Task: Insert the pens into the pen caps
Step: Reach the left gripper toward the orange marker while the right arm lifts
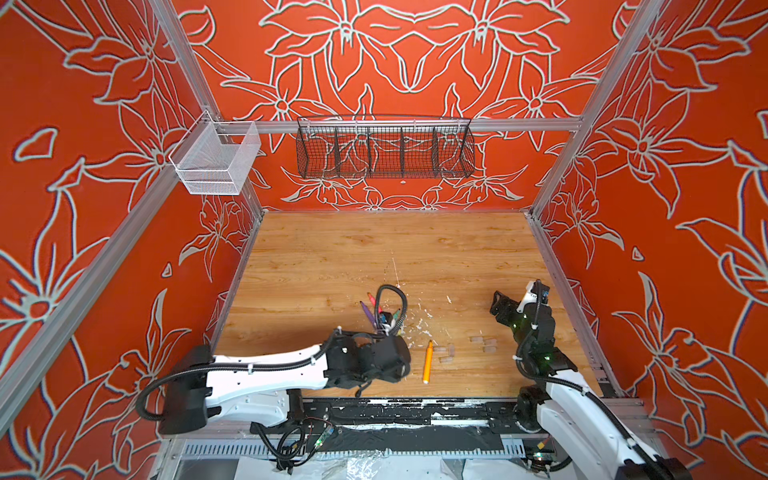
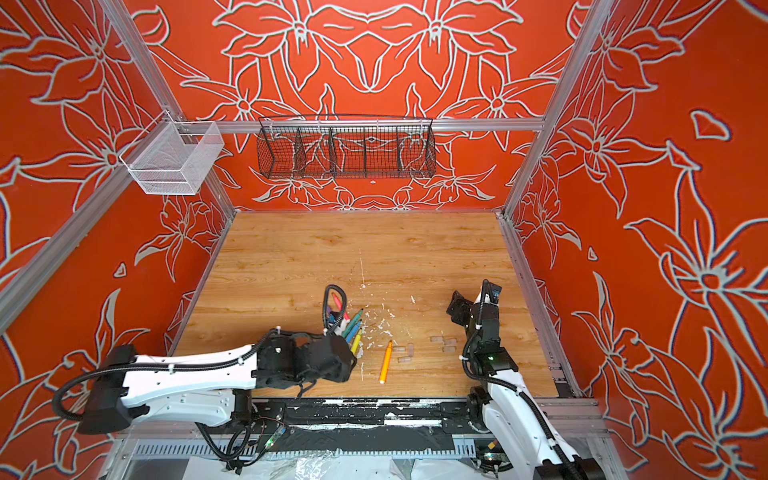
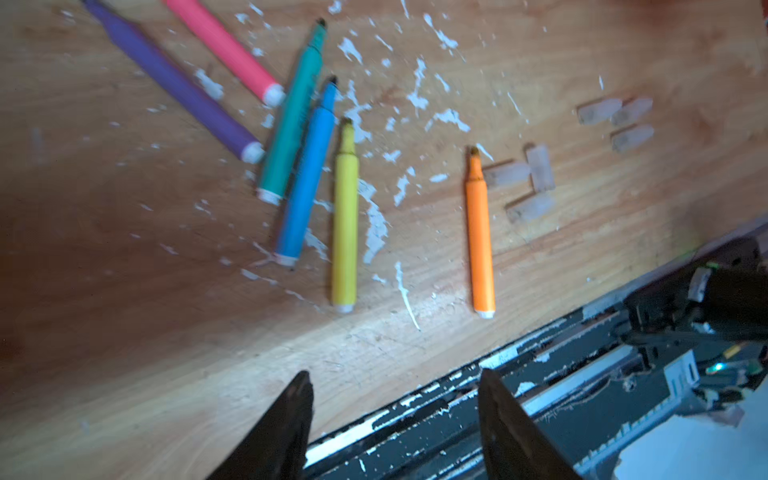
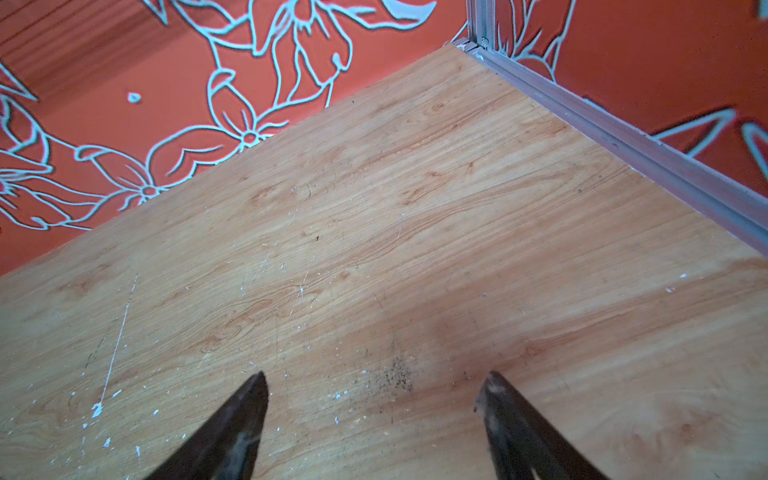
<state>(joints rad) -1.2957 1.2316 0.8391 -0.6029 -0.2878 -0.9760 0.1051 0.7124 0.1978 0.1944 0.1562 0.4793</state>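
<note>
Six pens lie on the wooden table in the left wrist view: purple (image 3: 174, 83), pink (image 3: 224, 45), green (image 3: 291, 120), blue (image 3: 307, 178), yellow (image 3: 345, 220) and, apart from them, orange (image 3: 480, 237). Clear pen caps lie in two loose groups, one beside the orange tip (image 3: 530, 208), one farther off (image 3: 598, 111). In both top views the orange pen (image 1: 428, 361) (image 2: 385, 361) lies just right of the left arm's wrist. My left gripper (image 3: 395, 374) hangs open and empty over the table's front edge. My right gripper (image 4: 376, 374) (image 1: 500, 307) is open over bare wood, behind the caps (image 1: 484, 343).
White flecks of debris (image 3: 374, 224) are scattered among the pens. A black rail (image 1: 415, 409) runs along the front edge. A black wire basket (image 1: 384, 147) and a white mesh basket (image 1: 216, 160) hang on the frame at the back. Orange patterned walls enclose three sides.
</note>
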